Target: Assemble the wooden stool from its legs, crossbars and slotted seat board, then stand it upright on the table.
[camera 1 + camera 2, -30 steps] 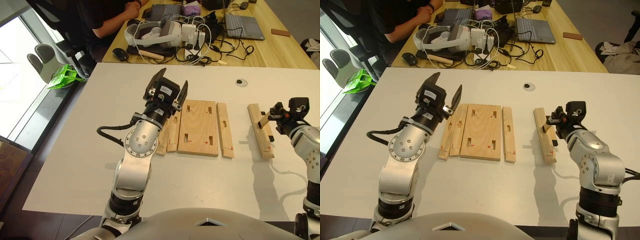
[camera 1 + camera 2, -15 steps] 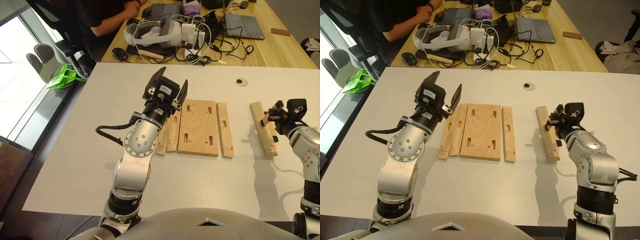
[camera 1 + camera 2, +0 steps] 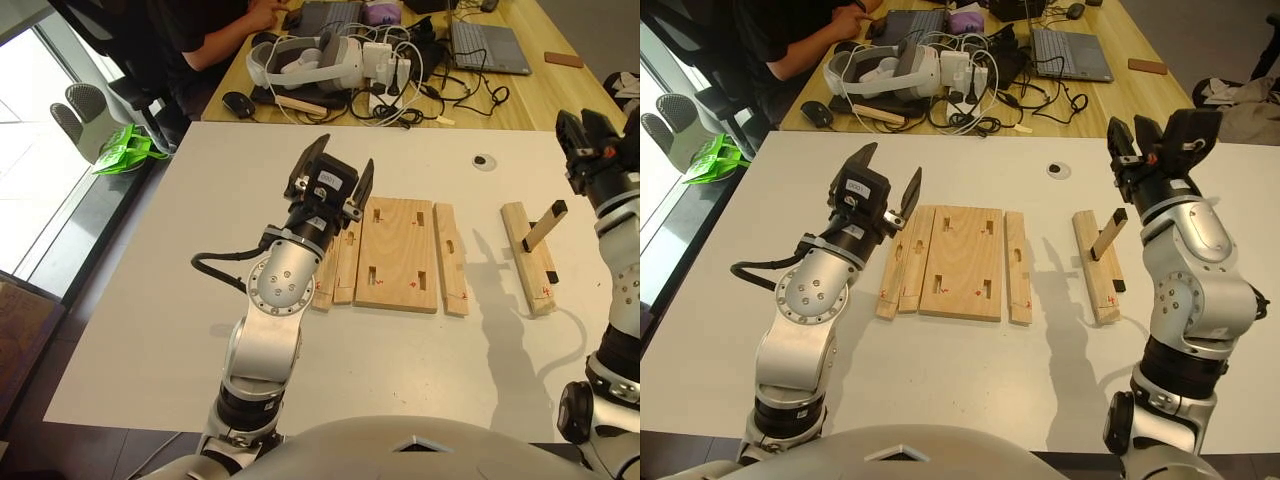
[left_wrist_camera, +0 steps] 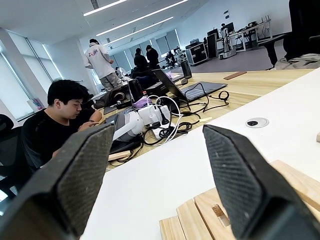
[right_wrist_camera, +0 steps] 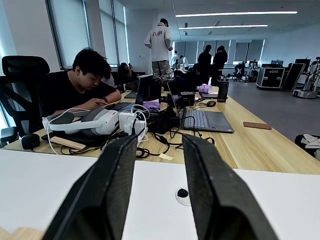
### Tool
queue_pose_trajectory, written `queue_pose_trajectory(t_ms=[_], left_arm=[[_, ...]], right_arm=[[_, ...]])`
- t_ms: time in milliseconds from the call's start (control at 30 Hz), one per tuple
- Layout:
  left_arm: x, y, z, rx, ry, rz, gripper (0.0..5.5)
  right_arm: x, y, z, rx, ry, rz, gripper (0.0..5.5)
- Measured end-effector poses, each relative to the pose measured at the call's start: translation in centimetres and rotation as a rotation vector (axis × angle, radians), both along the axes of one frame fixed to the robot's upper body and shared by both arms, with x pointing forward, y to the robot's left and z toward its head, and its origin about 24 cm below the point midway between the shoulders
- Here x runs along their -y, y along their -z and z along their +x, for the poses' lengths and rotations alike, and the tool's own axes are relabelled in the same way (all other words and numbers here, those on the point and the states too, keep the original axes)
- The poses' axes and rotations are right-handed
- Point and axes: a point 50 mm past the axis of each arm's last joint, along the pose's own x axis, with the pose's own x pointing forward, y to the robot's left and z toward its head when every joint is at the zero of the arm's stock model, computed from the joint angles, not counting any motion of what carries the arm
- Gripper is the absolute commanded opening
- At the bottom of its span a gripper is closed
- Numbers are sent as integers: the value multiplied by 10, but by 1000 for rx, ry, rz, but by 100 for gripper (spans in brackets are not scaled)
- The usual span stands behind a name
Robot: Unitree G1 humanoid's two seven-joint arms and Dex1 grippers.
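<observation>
Stool parts lay flat on the table (image 3: 200,300): slotted seat board (image 3: 397,255) flanked by legs (image 3: 449,260), a crossbar (image 3: 543,225) tilted up from a separate leg (image 3: 527,258). Left gripper (image 3: 343,158) and right gripper (image 3: 1130,135) hovered above, jaws spread, empty.

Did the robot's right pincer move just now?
Yes. The right pincer was down at the wooden leg; now it is lifted above it, toward the table's far side.

Open office: long desks (image 5: 260,149), laptops (image 5: 202,120)

The seat board (image 3: 398,255), flanking slats (image 3: 449,258), a pegged bar (image 3: 527,258) apart and a dark disc (image 3: 484,161) are being carried by the white table (image 3: 150,300).
</observation>
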Motion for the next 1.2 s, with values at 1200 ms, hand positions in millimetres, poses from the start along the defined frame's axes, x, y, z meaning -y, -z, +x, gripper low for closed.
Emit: queue_pose_trajectory(t_ms=[1200], left_arm=[[1,3,2,-14,22,-4,325]], right_arm=[[67,116,-6,-639,456,140,164]])
